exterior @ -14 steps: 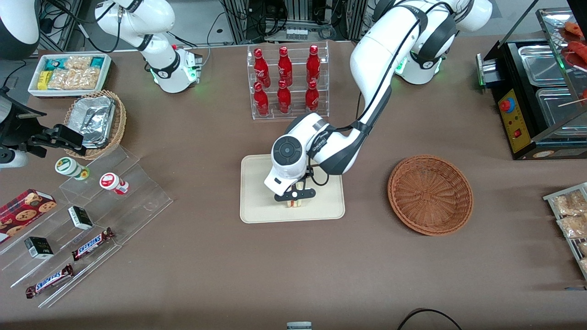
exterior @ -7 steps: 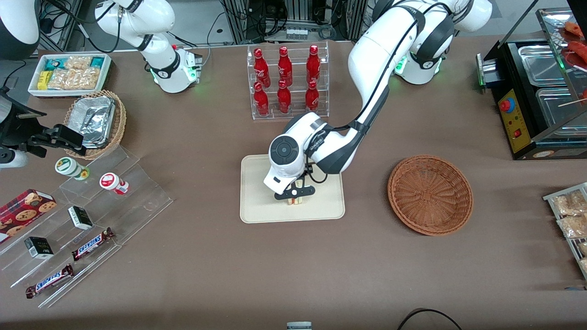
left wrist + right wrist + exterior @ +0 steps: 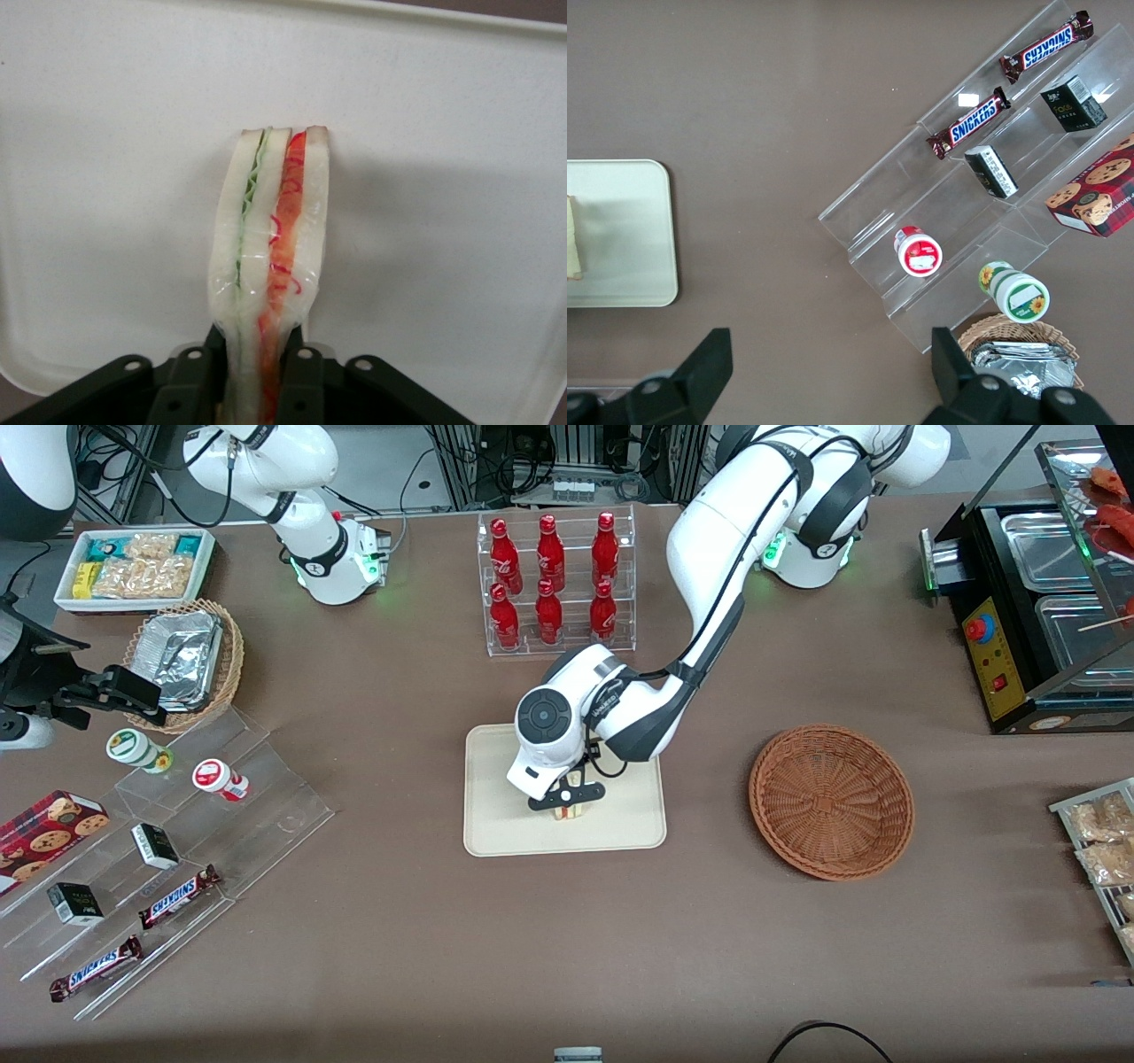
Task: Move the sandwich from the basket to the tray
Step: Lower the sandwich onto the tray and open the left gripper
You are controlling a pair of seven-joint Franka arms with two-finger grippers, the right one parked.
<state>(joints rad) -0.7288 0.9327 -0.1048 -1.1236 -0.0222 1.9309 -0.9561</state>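
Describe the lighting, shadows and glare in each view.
Front view: even overhead light, soft shadow under the gripper on the tray. Left wrist view: the sandwich, clamped by the gripper, casts a soft shadow on the tray; its wrap glints. Right wrist view: glare spot on the acrylic shelf.

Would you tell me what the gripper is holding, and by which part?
The gripper pinches the sandwich by one end, bread faces between its fingers, over the tray.

gripper [image 3: 259,376] clamped on sandwich [image 3: 270,248], over tray [image 3: 443,133]
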